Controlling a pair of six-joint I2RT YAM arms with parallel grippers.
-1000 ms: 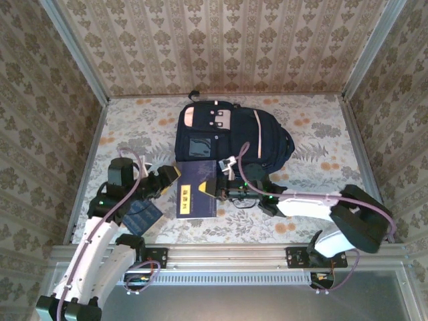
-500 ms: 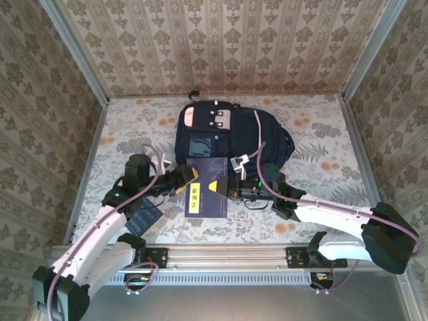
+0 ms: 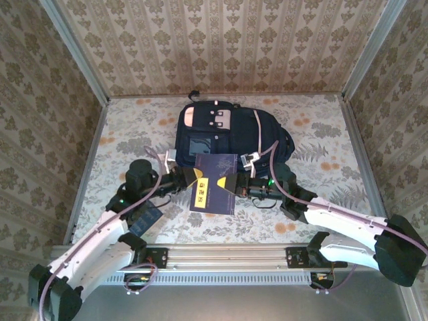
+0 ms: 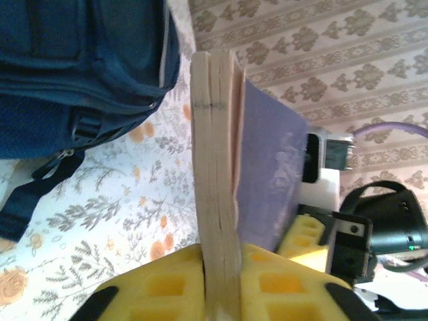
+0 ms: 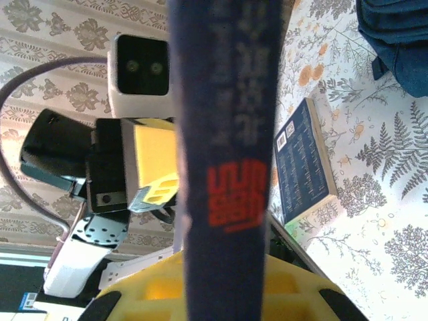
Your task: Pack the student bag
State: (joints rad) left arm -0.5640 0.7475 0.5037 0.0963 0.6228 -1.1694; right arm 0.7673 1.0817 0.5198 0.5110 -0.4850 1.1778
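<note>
The table point(image 3: 321, 134) carries a floral-patterned covering and is walled on three sides. The bag point(image 3: 221, 134) lies flat at the far centre, patches facing up. A dark blue book point(image 3: 144, 217) lies flat near the front left, apart from the bag and partly hidden under the left arm.

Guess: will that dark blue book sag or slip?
Likely stiff: the dark blue book looks unbent between the left claw and right claw. Its thick page block suggests moderate weight. The yellow pads should limit slipping.
</note>
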